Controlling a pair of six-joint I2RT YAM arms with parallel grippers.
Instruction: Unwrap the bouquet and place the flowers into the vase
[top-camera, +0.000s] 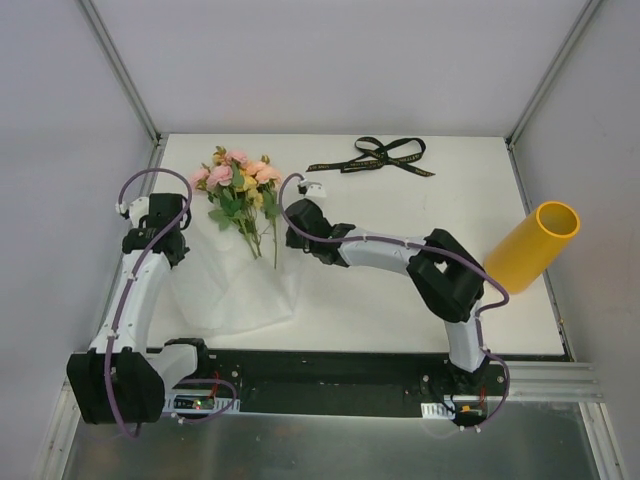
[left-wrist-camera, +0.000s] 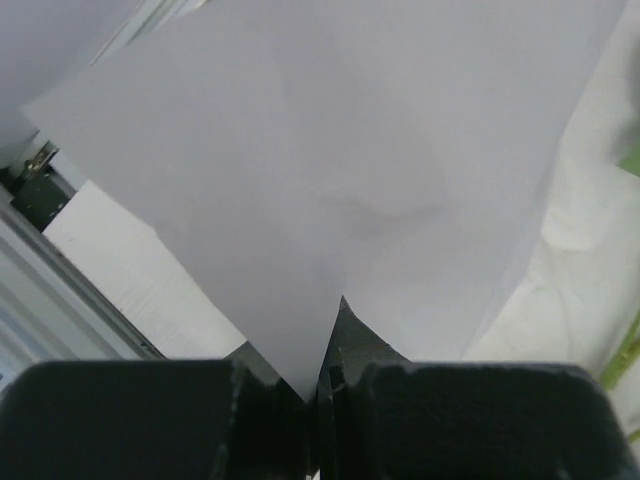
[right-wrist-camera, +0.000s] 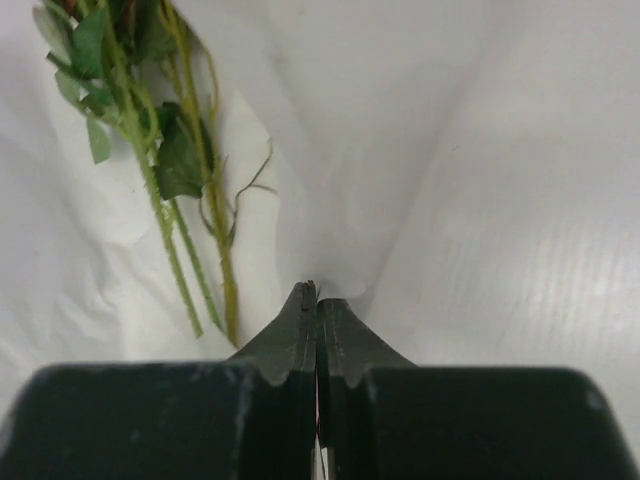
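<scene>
The bouquet lies unwrapped at the table's back left. Its pink and yellow flowers (top-camera: 236, 180) rest on the spread white wrapping paper (top-camera: 240, 295), and their green stems (right-wrist-camera: 200, 260) point toward the near edge. My left gripper (top-camera: 178, 250) is shut on the paper's left edge, which runs down into the jaws (left-wrist-camera: 312, 385). My right gripper (top-camera: 297, 238) is shut on a fold of the paper (right-wrist-camera: 400, 150) just right of the stems, its tips (right-wrist-camera: 317, 300) pressed together. The yellow vase (top-camera: 533, 246) is at the table's right edge, apart from both grippers.
The black ribbon (top-camera: 385, 157) lies loose at the back of the table, right of the flowers. The metal frame rails (top-camera: 560, 380) run along the near edge, and the table's left edge (left-wrist-camera: 60, 290) shows close to the left gripper.
</scene>
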